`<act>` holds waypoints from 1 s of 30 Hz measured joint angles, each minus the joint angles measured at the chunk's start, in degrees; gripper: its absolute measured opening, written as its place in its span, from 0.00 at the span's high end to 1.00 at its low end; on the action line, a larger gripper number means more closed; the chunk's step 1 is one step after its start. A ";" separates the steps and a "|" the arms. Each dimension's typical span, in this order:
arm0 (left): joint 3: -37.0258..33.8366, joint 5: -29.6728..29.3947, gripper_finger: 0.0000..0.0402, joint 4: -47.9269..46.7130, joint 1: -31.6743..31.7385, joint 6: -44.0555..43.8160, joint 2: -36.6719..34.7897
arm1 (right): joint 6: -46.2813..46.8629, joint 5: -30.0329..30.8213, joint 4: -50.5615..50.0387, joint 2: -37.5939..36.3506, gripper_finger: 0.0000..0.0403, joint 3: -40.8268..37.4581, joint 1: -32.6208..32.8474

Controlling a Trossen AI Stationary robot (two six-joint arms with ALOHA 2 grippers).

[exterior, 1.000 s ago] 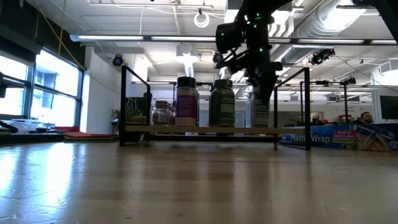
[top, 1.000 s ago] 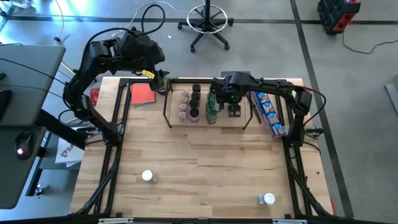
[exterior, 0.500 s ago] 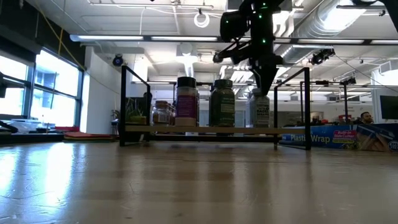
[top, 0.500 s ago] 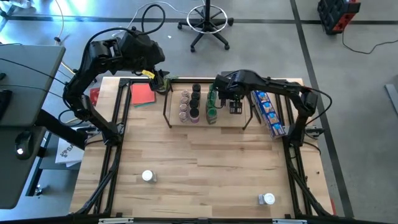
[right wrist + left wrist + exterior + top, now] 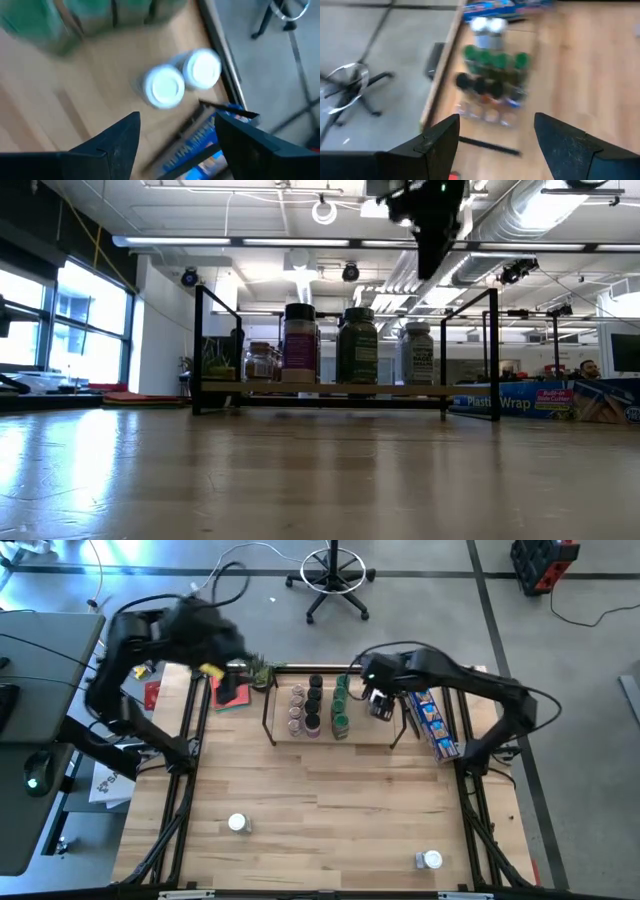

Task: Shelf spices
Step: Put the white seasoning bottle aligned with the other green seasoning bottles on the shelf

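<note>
Right gripper (image 5: 378, 703) hangs above the right end of the shelf (image 5: 360, 728), fingers spread with nothing between them; in the right wrist view two white-lidded jars (image 5: 181, 78) stand side by side right below the gap between the dark fingers (image 5: 116, 145). In the low view this gripper (image 5: 438, 255) sits high, clear above the jar tops. Left gripper (image 5: 496, 135) is up over the table's far left corner, fingers wide apart and empty, looking across at the shelf from a distance. Spices (image 5: 317, 705) stand on the shelf in rows: clear-lidded jars at the left, black-lidded next, green-lidded after, white-lidded under the right gripper. Low view shows a purple-labelled black-lid jar (image 5: 300, 342), a dark green jar (image 5: 357, 345) and a pale jar (image 5: 418, 353) upright on the board. Two more white-lidded jars lie off the shelf on the near table, one near-left (image 5: 238, 823), one near-right (image 5: 431, 860), well apart. Blue plastic wrap box (image 5: 432, 722) lies just right of the shelf. Red flat square (image 5: 230, 692) and small plant (image 5: 261, 672) sit left of the shelf.
</note>
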 joint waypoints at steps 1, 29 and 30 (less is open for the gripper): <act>-0.05 1.50 0.37 -0.63 -0.85 0.36 -1.20 | 2.47 0.00 1.18 -1.49 0.38 0.27 0.61; -56.78 15.58 0.37 8.29 -39.66 -49.29 -16.35 | 2.48 -0.98 16.54 -8.88 0.38 0.29 7.17; -56.79 15.54 0.37 9.80 -42.36 -50.37 -15.07 | 2.20 -2.07 15.79 -8.94 0.38 0.29 7.17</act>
